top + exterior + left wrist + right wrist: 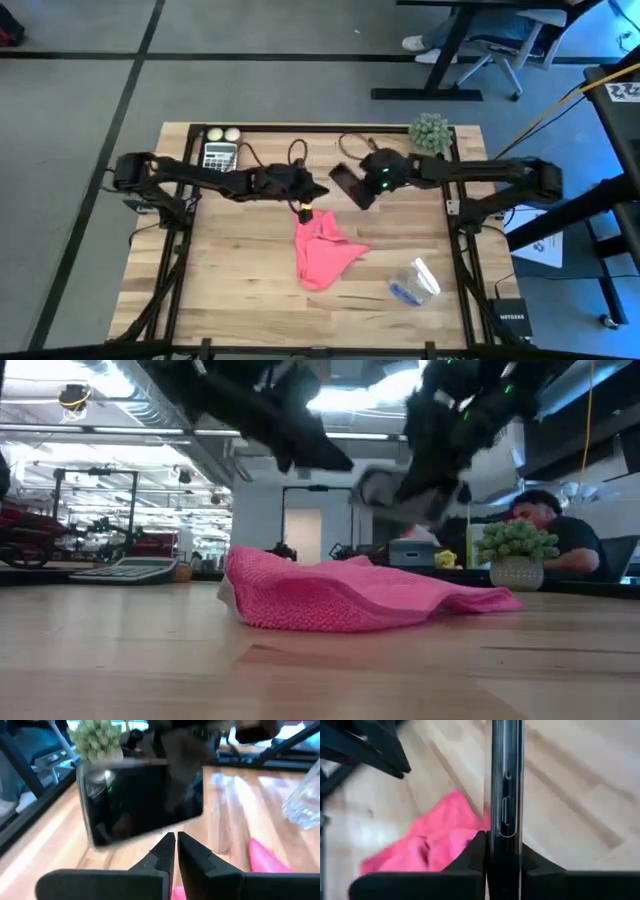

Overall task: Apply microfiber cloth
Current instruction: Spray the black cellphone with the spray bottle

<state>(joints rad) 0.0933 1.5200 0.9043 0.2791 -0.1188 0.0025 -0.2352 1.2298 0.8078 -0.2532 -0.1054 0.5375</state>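
Nearest the front edge of the wooden table [220,280], toward the right, lies a small clear-and-blue spray bottle [413,281] on its side. Just left of it and slightly farther back, near the table's middle, the bright pink microfiber cloth [322,250] rests crumpled on the wood; in the low view it forms a low folded mound [340,592] lying flat on the surface, with no gripper holding it. Directly beyond the cloth's far end hangs the left gripper [306,205], its arm reaching in from the left side of the table; the left wrist view shows its two dark fingers [167,851] pressed together with nothing between them, raised above the cloth. To the right of it and slightly farther back, the right gripper [362,186] pinches a black phone [351,185] above the table; the right wrist view shows the phone edge-on [506,795] clamped between the fingers, with the pink cloth below and beyond it. The left wrist view sees the phone's dark screen [142,800] facing the left gripper. Along the far edge stand a calculator [219,156] at the left and a small potted plant [431,132] at the right. Beyond the table, the low view shows a seated person [560,535].
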